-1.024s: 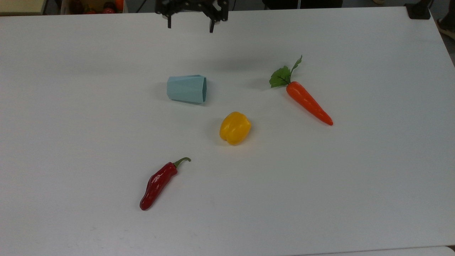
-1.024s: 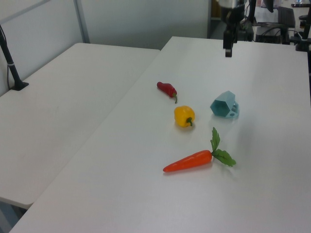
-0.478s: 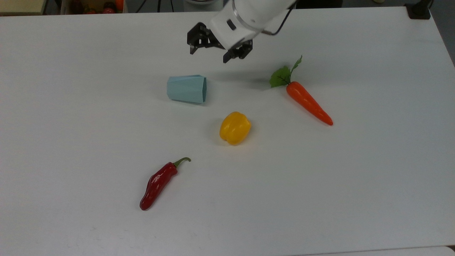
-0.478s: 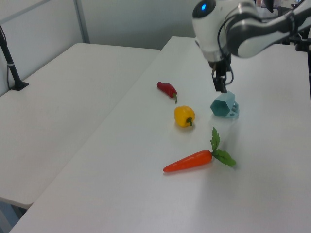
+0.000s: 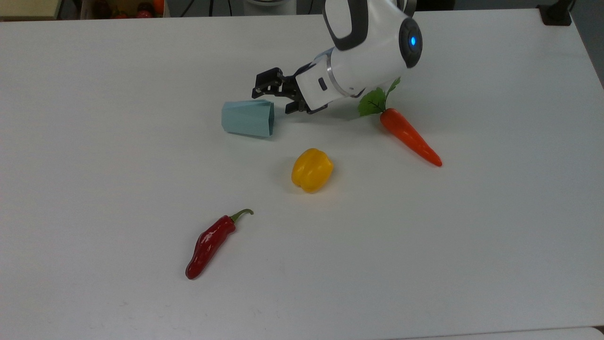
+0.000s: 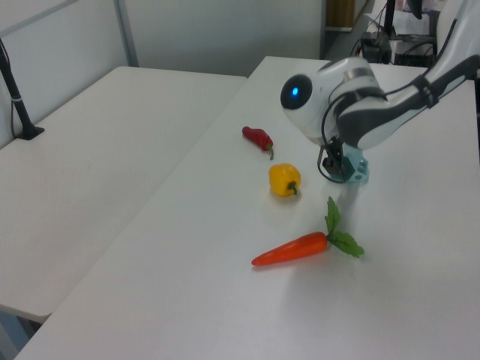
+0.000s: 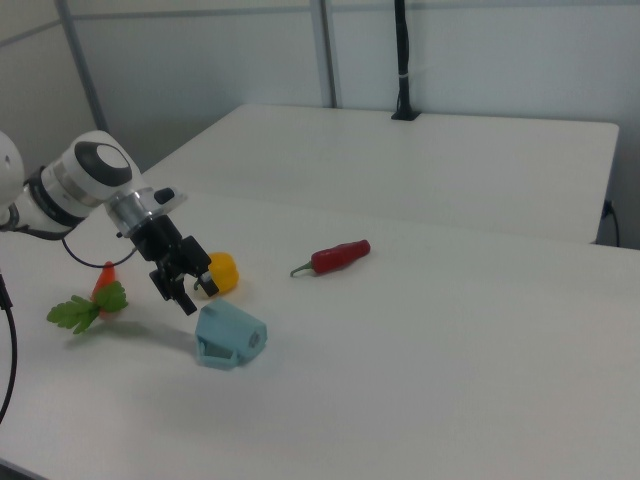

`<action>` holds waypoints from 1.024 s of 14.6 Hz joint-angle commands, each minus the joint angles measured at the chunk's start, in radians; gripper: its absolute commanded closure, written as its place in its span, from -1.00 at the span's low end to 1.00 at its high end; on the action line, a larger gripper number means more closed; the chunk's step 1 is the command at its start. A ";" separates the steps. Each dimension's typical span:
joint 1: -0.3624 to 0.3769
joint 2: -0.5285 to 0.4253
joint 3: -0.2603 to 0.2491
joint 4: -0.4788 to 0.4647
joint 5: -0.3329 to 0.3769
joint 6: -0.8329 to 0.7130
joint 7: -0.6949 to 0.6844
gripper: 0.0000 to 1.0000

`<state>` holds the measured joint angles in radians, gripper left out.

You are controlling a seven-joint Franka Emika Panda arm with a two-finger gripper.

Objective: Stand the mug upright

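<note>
Spread wide and holding nothing, our gripper [image 5: 272, 98] hangs low at the wide mouth of the mug [image 5: 247, 118], one finger [image 5: 261, 88] above the rim in the top view and the other just off its right edge. We see the pale blue mug lying on its side on the white table [image 5: 94, 189], mouth turned toward the top view's right, its handle [image 7: 214, 349] showing in the right view. A yellow pepper [image 5: 312, 169] sits near the mug, toward the top view's lower right. An orange carrot [image 5: 408, 136] with green leaves lies at the top view's right, beside our white arm [image 5: 365, 52]. A red chili [image 5: 210, 244] rests well apart, nearer the table's front edge.
</note>
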<state>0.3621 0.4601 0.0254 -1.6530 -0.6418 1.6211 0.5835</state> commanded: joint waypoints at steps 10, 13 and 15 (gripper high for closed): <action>-0.008 0.022 -0.021 -0.050 -0.150 -0.066 0.145 0.90; -0.031 -0.023 -0.021 -0.041 -0.156 -0.081 0.079 1.00; -0.046 -0.041 -0.021 -0.028 -0.154 -0.095 0.035 1.00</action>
<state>0.3342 0.4772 0.0052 -1.6782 -0.7937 1.5559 0.6951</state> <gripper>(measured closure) 0.899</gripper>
